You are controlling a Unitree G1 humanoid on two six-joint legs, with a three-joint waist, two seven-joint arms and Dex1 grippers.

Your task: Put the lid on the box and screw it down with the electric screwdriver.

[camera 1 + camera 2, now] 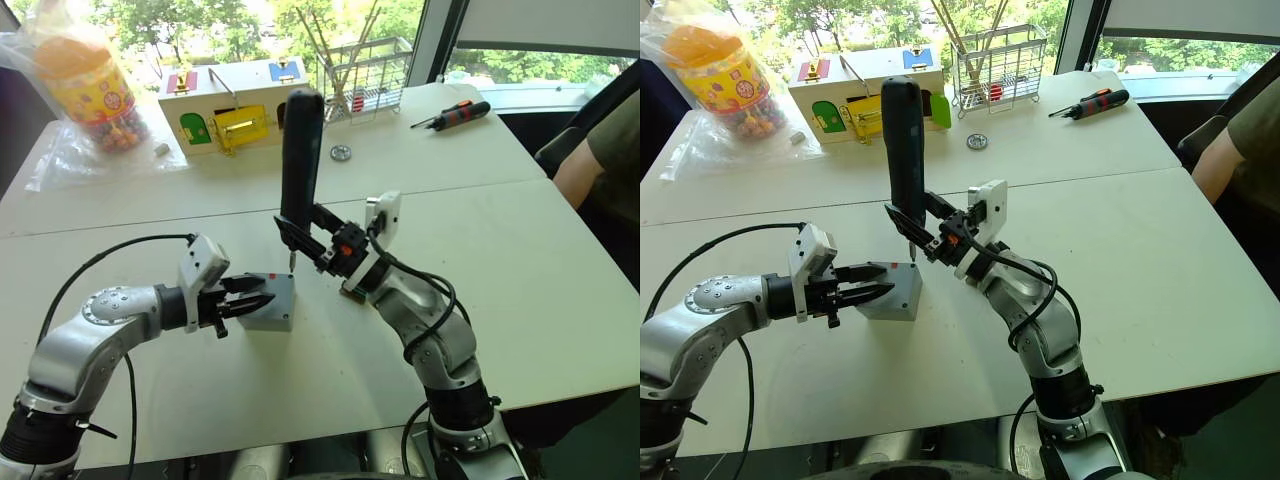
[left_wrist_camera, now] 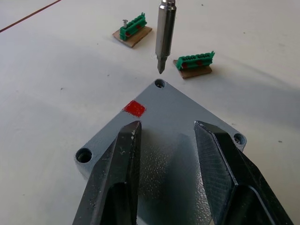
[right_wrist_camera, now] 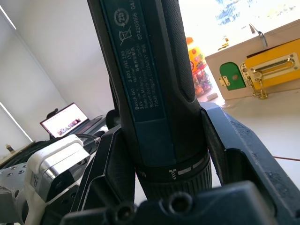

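The grey box (image 1: 275, 310) stands on the white table with the lid (image 2: 183, 122) lying on top, a red mark near one corner. My left gripper (image 2: 166, 126) is open, its two black fingers (image 2: 124, 154) spread over the lid's top. In my right gripper (image 1: 300, 238), which is shut on its lower end, the electric screwdriver (image 1: 300, 150) stands upright. Its metal bit (image 2: 164, 37) hangs just above the screw hole (image 2: 160, 84) at the lid's far corner, not touching it.
Two small green terminal blocks (image 2: 133, 32) (image 2: 194, 63) lie just beyond the box. At the table's back stand a wooden box with coloured doors (image 1: 230, 105), a bagged candy jar (image 1: 90, 85), a wire rack (image 1: 365, 75) and an orange-black hand screwdriver (image 1: 455, 116). A person's arm (image 1: 600, 150) is at the right.
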